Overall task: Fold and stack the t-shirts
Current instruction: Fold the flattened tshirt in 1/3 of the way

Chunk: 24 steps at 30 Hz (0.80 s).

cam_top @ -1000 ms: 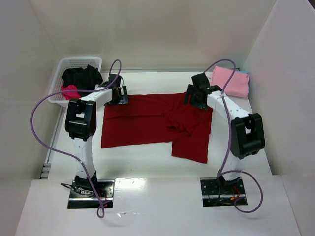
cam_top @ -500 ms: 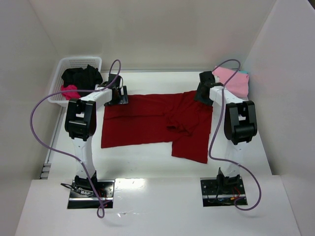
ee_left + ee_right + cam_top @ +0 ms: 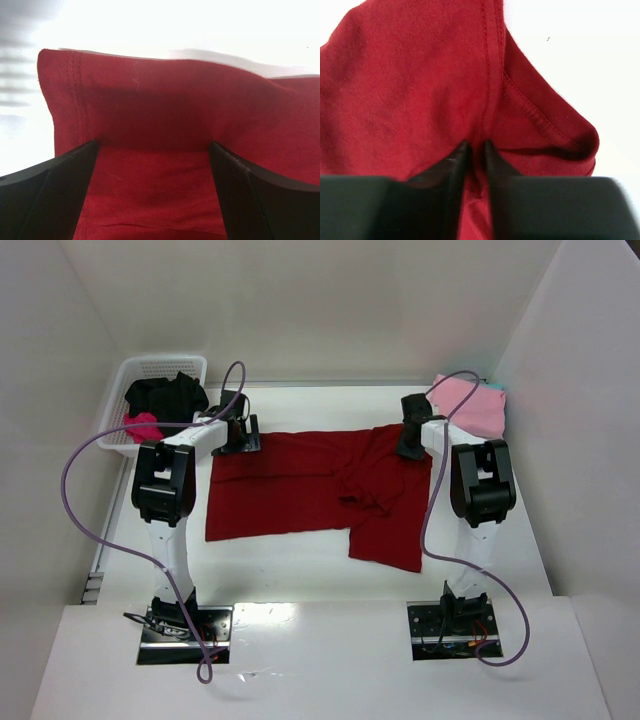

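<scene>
Dark red t-shirt (image 3: 300, 490) lies spread on the white table (image 3: 300, 560), partly folded, with one flap reaching nearer than the rest on its right side.

Left gripper (image 3: 240, 440) is set at the shirt's far left corner. Its jaws stand wide, and plain red cloth lies flat between the two fingers (image 3: 45, 195). They appear to rest on the cloth, but the wrist view is too close to confirm it.

Right gripper (image 3: 406, 444) is at the shirt's far right corner. Its fingers (image 3: 452, 165) are drawn narrow and pinch a raised ridge of the hemmed cloth.

Light pink t-shirt (image 3: 472, 405), folded, lies just beyond that right corner. A white basket (image 3: 160, 362) beyond the left corner holds a black t-shirt (image 3: 165, 393) and a magenta t-shirt (image 3: 142, 426).
</scene>
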Tool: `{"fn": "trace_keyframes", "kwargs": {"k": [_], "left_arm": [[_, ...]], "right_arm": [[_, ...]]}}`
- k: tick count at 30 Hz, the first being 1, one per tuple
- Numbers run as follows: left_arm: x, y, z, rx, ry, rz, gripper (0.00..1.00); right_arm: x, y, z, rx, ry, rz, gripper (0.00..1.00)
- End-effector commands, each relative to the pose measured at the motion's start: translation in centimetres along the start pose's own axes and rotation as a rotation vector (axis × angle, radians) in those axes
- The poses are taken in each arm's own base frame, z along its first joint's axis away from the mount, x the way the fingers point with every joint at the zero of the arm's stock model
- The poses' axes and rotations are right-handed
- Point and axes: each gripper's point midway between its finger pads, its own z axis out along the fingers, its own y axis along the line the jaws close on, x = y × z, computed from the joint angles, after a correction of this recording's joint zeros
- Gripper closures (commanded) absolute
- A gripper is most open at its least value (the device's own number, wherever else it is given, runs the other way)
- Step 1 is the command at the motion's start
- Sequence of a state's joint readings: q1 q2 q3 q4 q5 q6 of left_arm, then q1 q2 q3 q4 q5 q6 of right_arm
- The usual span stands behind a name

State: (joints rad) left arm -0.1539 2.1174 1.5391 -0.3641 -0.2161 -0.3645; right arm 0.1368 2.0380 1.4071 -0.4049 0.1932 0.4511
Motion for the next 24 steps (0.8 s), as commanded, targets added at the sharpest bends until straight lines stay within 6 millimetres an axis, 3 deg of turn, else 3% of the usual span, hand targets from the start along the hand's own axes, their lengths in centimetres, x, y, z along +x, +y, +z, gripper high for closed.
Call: {"fn": "trace_keyframes", "kwargs": {"k": [1,5,12,14,17,18,20,23,24], "left_arm": [[1.3,-0.4,0.6,0.025,0.052,0.033,0.01],[1.6,-0.4,0.9,0.022,0.06,0.035,0.01],[1.3,0.0,0.8,0.017,0.06,0.027,0.01],[1.3,0.0,0.8,0.017,0.06,0.027,0.01],[1.6,0.0,1.1,0.015,0.069,0.029,0.01],[1.6,0.0,1.1,0.015,0.069,0.029,0.01],[1.6,0.0,1.1,0.015,0.069,0.029,0.01],[1.2,-0.1,1.0,0.017,0.06,0.027,0.01],[1.2,-0.2,1.0,0.026,0.063,0.027,0.01]], "right_arm": [[-0.1,-0.7,0.7,0.023,-0.018,0.01,0.79],[-0.3,-2.5,0.4,0.104,-0.016,-0.001,0.94],[-1.7,-5.7,-1.0,0.192,-0.038,0.034,0.94],[-1.3,-7.4,-0.9,0.215,-0.023,0.045,0.94],[-0.6,-7.5,-1.2,0.207,-0.015,0.034,0.86],[-0.6,-7.2,-1.3,0.18,-0.014,0.02,0.78],[-1.1,-6.7,-1.6,0.159,-0.027,0.025,0.64],[-1.8,-6.3,-1.7,0.138,-0.042,0.011,0.6],[-2.4,-5.9,-2.0,0.123,-0.046,0.013,0.5]]}}
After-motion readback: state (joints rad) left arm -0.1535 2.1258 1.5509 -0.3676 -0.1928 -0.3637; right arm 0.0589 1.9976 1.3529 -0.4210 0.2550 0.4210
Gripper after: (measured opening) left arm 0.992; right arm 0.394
